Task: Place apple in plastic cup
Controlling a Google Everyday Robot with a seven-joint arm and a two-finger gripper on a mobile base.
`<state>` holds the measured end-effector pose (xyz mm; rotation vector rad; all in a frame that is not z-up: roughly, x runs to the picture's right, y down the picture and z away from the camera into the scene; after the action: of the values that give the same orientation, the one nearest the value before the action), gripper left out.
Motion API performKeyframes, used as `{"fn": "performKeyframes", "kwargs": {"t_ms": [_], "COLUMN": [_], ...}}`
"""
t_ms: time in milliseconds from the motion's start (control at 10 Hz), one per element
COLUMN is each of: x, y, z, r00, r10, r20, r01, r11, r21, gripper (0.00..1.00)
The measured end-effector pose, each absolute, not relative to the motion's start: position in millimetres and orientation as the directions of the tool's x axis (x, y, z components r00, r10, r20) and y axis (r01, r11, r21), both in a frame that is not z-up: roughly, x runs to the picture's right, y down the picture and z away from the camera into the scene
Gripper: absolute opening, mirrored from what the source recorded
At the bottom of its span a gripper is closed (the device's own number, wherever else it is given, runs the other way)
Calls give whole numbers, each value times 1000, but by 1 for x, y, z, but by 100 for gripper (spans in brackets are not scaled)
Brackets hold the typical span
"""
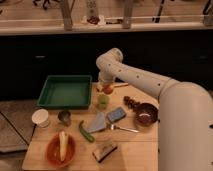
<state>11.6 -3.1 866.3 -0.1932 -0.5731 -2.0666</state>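
The apple [107, 89] is small and orange-red. It sits at the tip of my gripper [106, 87], just above the light-green plastic cup [103, 101], which stands upright on the wooden table right of the green tray. The white arm reaches in from the right and bends down over the cup. The apple looks held at the gripper, a little above the cup's rim.
A green tray [65, 92] lies left of the cup. A white cup [40, 118] and a metal cup [64, 117] stand at the front left. A dark fruit cluster [131, 102], a brown bowl [146, 114], a blue sponge [116, 114], a green cucumber [85, 131] and an orange bowl with a banana [60, 149] lie around.
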Motion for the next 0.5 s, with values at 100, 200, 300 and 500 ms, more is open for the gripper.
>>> {"fn": "performKeyframes", "kwargs": {"t_ms": [100,200,300,500], "x": [8,-1,-2,-8], "y": [0,2,4,10], "z": [866,866,865,866], "r00": [-521,-515,-510,-501], "r10": [-763,-762,-758,-753], "r20": [383,393,407,427], "r01": [850,855,858,864], "r11": [-427,-422,-421,-414], "r21": [307,301,293,285], "gripper": [0,0,0,0]}}
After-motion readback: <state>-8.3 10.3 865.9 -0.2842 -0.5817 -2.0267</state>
